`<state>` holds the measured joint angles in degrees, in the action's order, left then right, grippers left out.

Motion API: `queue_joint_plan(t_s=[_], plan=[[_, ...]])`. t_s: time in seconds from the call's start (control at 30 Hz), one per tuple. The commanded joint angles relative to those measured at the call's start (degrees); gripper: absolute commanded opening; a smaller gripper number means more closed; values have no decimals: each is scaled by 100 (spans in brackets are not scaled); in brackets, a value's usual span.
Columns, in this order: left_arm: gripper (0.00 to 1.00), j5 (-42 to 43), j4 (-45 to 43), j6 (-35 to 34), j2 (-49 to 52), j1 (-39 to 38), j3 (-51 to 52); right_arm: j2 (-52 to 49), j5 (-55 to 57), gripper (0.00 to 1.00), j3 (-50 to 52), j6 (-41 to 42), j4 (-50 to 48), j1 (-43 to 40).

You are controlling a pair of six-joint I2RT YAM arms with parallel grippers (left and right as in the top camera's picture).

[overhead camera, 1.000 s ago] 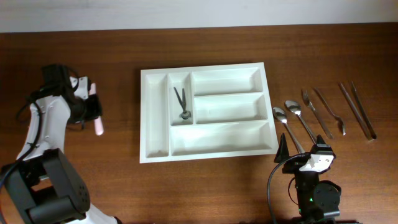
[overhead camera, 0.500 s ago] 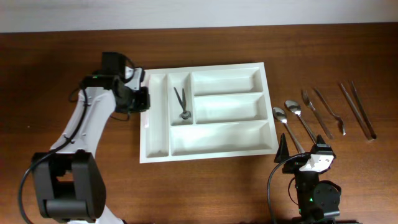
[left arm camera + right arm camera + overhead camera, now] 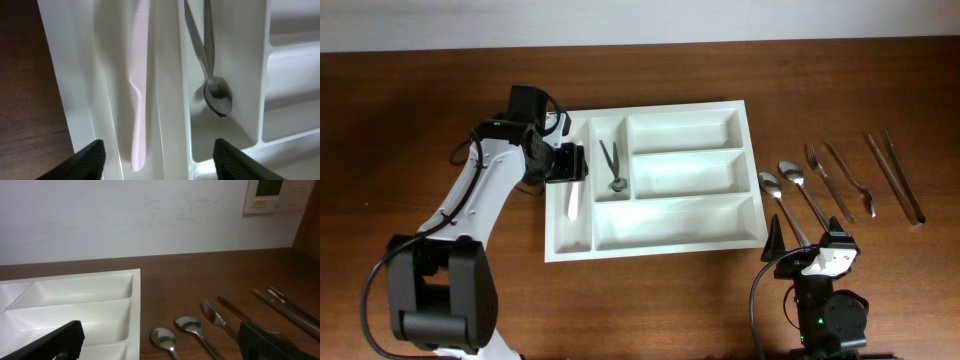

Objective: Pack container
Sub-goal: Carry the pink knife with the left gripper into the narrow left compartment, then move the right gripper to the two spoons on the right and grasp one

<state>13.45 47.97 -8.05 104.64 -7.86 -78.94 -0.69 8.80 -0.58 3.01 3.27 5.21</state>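
Observation:
The container [image 3: 650,109] is a white cutlery tray in the middle of the table. My left gripper [image 3: 566,165] hovers over its leftmost narrow compartment, jaws open. Below it a pale pink plastic knife [image 3: 572,200] lies lengthwise in that compartment, free of the fingers; it looks blurred in the left wrist view [image 3: 138,100]. Two small metal spoons [image 3: 612,165] rest in the second narrow compartment [image 3: 215,92]. My right gripper [image 3: 812,246] sits low at the front right of the table, open and holding nothing, pointing toward the back of the table.
Metal cutlery lies in a row on the wood right of the tray: two spoons [image 3: 780,180], a fork [image 3: 818,162], another piece [image 3: 850,178] and two long thin utensils [image 3: 895,175]. The three long compartments [image 3: 685,170] hold nothing.
My left arm swung from the table's left side over to the tray with the pink knife. Its jaws opened and the knife now lies in the leftmost compartment. The right arm stayed still.

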Motion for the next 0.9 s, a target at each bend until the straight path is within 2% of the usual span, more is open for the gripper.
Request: queue_joint_plan(t_s=[0.0, 0.13, 0.23, 0.37, 0.43, 0.53, 0.87], plan=[[77, -17, -129, -28, 46, 9, -133, 37, 72, 99, 26, 24, 44, -42], [92, -221, -116, 2, 35, 85, -511, 37, 72, 99, 26, 24, 44, -42], [99, -595, -72, 138, 13, 258, -925, 37, 72, 99, 26, 24, 44, -42], [99, -1403, -72, 461, 11, 538, -1276, 37, 72, 99, 26, 24, 44, -42], [99, -2055, -76, 494, 11, 734, -1329, 37, 72, 99, 26, 24, 44, -42], [99, -2586, -74, 494, 13, 953, -1327, 37, 72, 99, 26, 24, 44, -42], [99, -2677, -74, 490, 13, 1204, -1327, 37, 72, 99, 26, 24, 44, -42]])
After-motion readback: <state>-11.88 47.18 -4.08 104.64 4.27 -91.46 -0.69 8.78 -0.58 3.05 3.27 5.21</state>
